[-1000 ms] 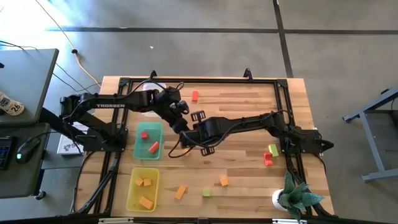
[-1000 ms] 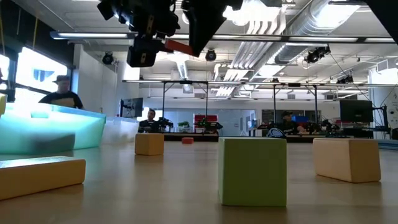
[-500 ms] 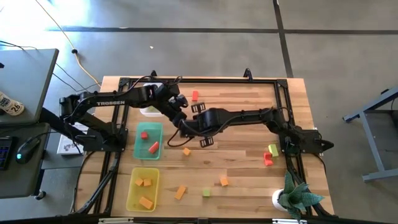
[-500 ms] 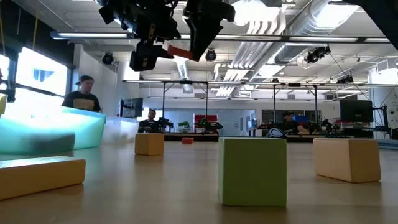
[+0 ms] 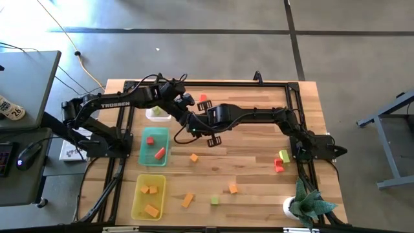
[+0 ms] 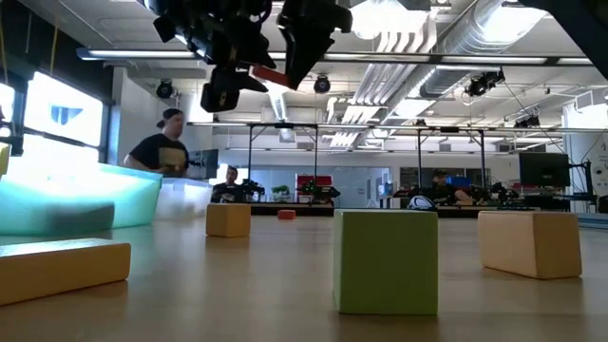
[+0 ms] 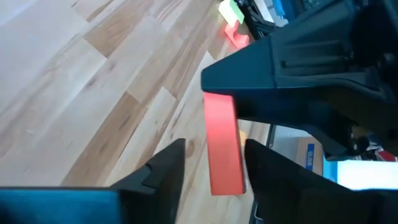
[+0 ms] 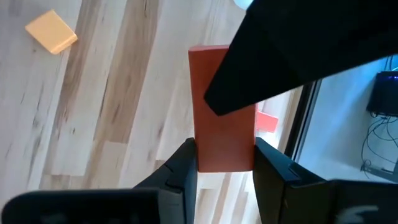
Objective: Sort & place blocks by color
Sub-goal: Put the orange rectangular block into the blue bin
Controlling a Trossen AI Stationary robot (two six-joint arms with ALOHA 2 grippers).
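A red bar [image 8: 224, 106] hangs in the air over the middle of the table, between my two grippers, and also shows in the low view [image 6: 271, 74]. My right gripper [image 5: 200, 126] reaches in from the right and is shut on it. My left gripper [image 5: 189, 116] is open. Its fingers [image 7: 168, 168] stand on either side of the bar's other end [image 7: 224, 174], with a clear gap on one side. Whether the other finger touches, I cannot tell. Loose blocks lie on the wood: orange [image 5: 194, 157], yellow-green [image 5: 214, 200], red [image 5: 279, 166]. My right gripper pinches the red bar by one end [image 8: 224, 158] between its two fingers, coming from the table's right, with the bar running on past the fingertips. The bar is lifted clear of the table. Its far end is partly covered by my left gripper.
At the left stand a clear tray [image 5: 157, 115], a green tray [image 5: 143, 155] with red blocks and a yellow tray [image 5: 137, 204] with orange blocks. A red block [image 5: 202, 99] lies near the far edge. A potted plant [image 5: 307, 206] is at the near right corner. People move in the room beyond.
Both grippers have moved together toward the table's far edge, with the red bar staying between them in the air. An orange block that the right arm covered now shows on the table.
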